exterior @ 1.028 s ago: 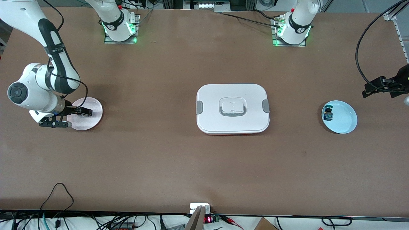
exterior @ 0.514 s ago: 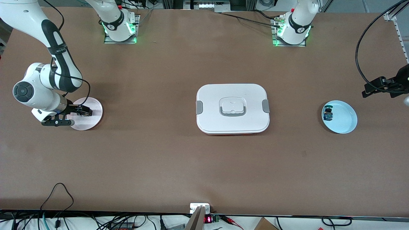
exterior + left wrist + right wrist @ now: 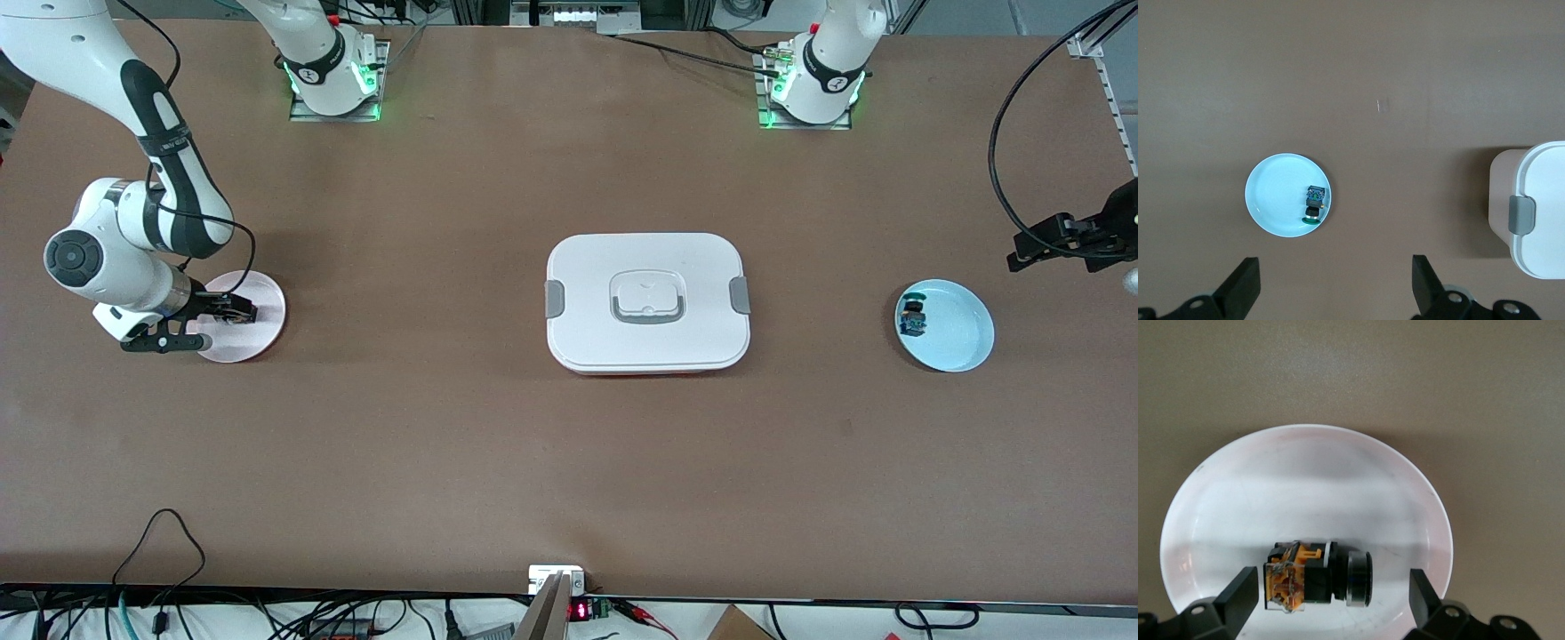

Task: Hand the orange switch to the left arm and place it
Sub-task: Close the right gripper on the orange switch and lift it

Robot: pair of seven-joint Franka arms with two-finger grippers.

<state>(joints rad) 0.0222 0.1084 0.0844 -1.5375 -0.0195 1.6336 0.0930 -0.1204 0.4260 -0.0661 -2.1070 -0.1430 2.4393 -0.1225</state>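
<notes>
The orange switch [image 3: 1315,579] lies on its side on the pink plate [image 3: 258,342] at the right arm's end of the table; the right wrist view shows that plate's rim [image 3: 1305,453] as white. My right gripper [image 3: 233,311] is low over the plate, open, with one finger on each side of the switch [image 3: 1333,595], not touching it. In the front view the gripper hides the switch. My left gripper [image 3: 1040,249] is open and empty in the air by the table's edge at the left arm's end [image 3: 1336,283]. The white box [image 3: 647,302] stands mid-table between the plates.
A light blue plate [image 3: 956,342] holding a small blue-and-green part [image 3: 912,318] lies near my left gripper; both show in the left wrist view [image 3: 1275,200] [image 3: 1313,202], with the box's end [image 3: 1538,213] beside them. Black cables hang over the table's edge at the right arm's end.
The right arm's wrist and forearm have shifted slightly toward the pink plate while its gripper stays over the plate. The left arm has not moved.
</notes>
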